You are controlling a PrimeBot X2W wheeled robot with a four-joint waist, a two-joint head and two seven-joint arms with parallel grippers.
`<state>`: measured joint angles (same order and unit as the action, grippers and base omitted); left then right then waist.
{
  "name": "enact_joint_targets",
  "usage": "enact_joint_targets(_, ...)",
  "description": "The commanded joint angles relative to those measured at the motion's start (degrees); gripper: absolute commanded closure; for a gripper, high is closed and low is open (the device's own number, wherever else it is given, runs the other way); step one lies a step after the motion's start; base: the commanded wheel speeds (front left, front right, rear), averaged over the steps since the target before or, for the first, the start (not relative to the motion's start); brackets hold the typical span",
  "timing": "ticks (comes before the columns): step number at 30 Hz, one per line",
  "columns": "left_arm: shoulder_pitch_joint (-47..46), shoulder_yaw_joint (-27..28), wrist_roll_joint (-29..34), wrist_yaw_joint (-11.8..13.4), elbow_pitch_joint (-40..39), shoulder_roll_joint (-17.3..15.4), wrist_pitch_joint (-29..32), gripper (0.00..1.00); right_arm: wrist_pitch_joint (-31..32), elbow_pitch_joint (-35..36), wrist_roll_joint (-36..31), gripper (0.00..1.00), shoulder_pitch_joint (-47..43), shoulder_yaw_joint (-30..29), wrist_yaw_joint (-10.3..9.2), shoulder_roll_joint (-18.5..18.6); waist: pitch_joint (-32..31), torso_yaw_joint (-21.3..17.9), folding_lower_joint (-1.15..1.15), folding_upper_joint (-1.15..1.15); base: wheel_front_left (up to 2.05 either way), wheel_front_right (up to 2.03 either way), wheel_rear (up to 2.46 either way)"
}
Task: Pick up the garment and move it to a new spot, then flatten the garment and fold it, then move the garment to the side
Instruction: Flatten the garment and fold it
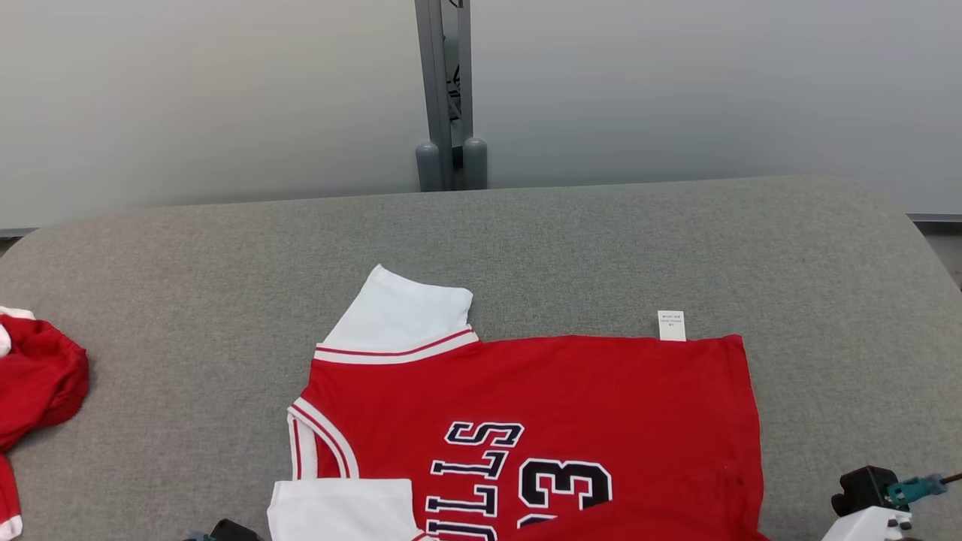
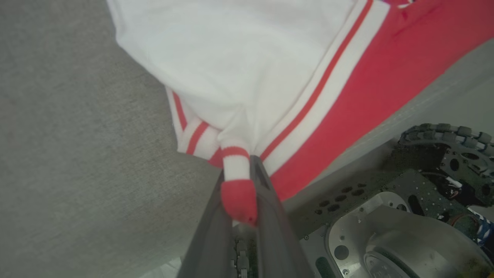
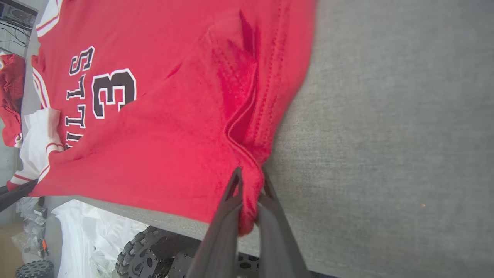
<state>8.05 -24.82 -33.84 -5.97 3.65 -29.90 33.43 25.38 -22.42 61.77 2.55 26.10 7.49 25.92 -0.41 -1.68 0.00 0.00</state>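
Note:
A red jersey [image 1: 541, 406] with white sleeves, dark lettering and the number 3 lies spread on the grey table, its near part just inside the front edge. My left gripper [image 2: 241, 185] is shut on the red-and-white striped sleeve cuff of the jersey [image 2: 270, 58] at the table's near edge. My right gripper [image 3: 249, 185] is shut on the bunched hem corner of the jersey [image 3: 162, 127], which is stretched between the two grips. In the head view the right arm's wrist [image 1: 872, 500] shows at the lower right.
A second red garment [image 1: 34, 383] lies crumpled at the table's far left. A grey post [image 1: 449, 90] stands behind the table against a pale wall. My wheeled base [image 2: 386, 224] shows below the table's front edge. Bare grey cloth [image 1: 601, 248] lies beyond the jersey.

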Motion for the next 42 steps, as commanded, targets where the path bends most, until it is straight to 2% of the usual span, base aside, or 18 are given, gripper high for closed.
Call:
enact_joint_targets(1, 0.7, 0.2, -0.1, 0.6, -0.3, -0.4, 0.3, 1.00, 0.5, 0.3, -0.5, 1.00, -1.0, -0.5, 0.01, 0.2, 0.0, 0.0, 0.00, 0.00, 0.00, 0.00, 0.00)
enact_joint_targets(4, 1.5, -0.1, -0.4, 1.1, -2.1, -0.5, 0.9, 1.00, 1.8, -0.3, -0.8, 1.00, -2.1, -2.5, 0.01, -0.8, -0.1, -0.1, 0.00, 0.00, 0.00, 0.00, 0.00)
enact_joint_targets(5, 1.6, -0.1, -0.2, 1.1, -2.6, -0.4, 0.5, 1.00, 2.5, -1.0, -0.8, 0.16, -2.4, -3.5, 0.00, -1.3, -0.1, -0.2, 0.00, 0.00, 0.00, 0.00, 0.00)
enact_joint_targets(6, 1.6, 0.1, 0.4, 1.6, -2.9, -0.4, -0.1, 0.56, 3.4, -1.4, -1.3, 0.00, -2.4, -4.1, 0.00, -1.8, -0.1, -0.2, 0.00, 0.00, 0.00, 0.00, 0.00)
enact_joint_targets(7, 1.7, 0.1, 0.7, 1.8, -3.1, -0.4, -0.5, 0.23, 4.0, -1.5, -1.6, 0.00, -2.5, -4.9, 0.00, -2.2, -0.1, -0.2, 0.00, 0.00, 0.00, 0.00, 0.00)
enact_joint_targets(8, 1.9, 0.1, 0.9, 2.1, -3.2, -0.4, -0.7, 0.00, 4.3, -1.5, -1.9, 0.00, -2.6, -5.7, -0.01, -2.6, -0.1, -0.3, 0.00, 0.00, 0.00, 0.00, 0.00)
enact_joint_targets(15, 1.5, 1.9, 0.8, 3.9, -4.3, -0.9, -1.9, 0.00, 4.8, -0.4, -6.4, 0.00, -2.9, -11.9, 0.00, -4.0, -0.1, -0.5, 0.00, 0.00, 0.00, 0.00, 0.00)
enact_joint_targets(20, -0.9, 5.7, 1.9, 7.2, -5.4, -0.4, -6.8, 0.00, 1.2, 2.9, -10.5, 0.00, -1.6, -16.5, 0.01, -5.1, 0.0, -0.6, 0.00, 0.00, 0.00, 0.00, 0.00)
enact_joint_targets(24, -3.7, 8.8, 3.6, 10.2, -5.1, 2.5, -15.1, 0.00, -6.2, 5.8, -14.9, 0.00, 0.1, -18.9, 0.02, -6.4, 0.1, -0.5, 0.00, 0.00, 0.00, 0.00, 0.00)
enact_joint_targets(27, -5.4, 10.5, 2.8, 11.6, -3.3, 5.9, -20.9, 0.00, -13.1, 7.3, -17.9, 0.00, 1.6, -18.7, 0.02, -7.3, 0.2, -0.7, 0.00, 0.00, 0.00, 0.00, 0.00)
enact_joint_targets(31, -7.9, 11.4, 1.4, 11.3, -1.4, 11.2, -29.1, 0.00, -25.8, 7.8, -22.6, 0.00, 4.0, -18.0, 0.02, -9.3, 0.3, -1.0, 0.00, 0.00, 0.00, 0.00, 0.00)
enact_joint_targets(35, -9.8, 11.2, 3.7, 10.8, 2.8, 14.5, -38.9, 0.00, -37.1, 5.8, -29.2, 0.00, 5.9, -16.6, 0.01, -9.9, 0.5, -1.4, 0.00, 0.00, 0.00, 0.00, 0.00)
enact_joint_targets(36, -10.8, 11.6, 5.0, 11.6, 5.9, 15.9, -44.1, 0.00, -39.5, 4.5, -32.3, 0.00, 6.8, -16.2, 0.02, -11.1, 0.6, -1.6, 0.00, 0.00, 0.00, 0.00, 0.00)
enact_joint_targets(39, -12.2, 11.7, 6.9, 11.3, 9.5, 18.5, -47.8, 0.00, -40.7, 3.3, -35.3, 0.00, 7.6, -17.6, 0.02, -13.3, 0.8, -1.8, 0.00, 0.00, 0.00, 0.00, 0.00)
enact_joint_targets(42, -13.0, 12.4, 9.0, 11.1, 10.5, 19.7, -48.5, 0.00, -40.7, 4.8, -37.5, 0.00, 7.8, -18.7, 0.03, -15.1, 1.1, -1.9, 0.00, 0.00, 0.00, 0.00, 0.00)
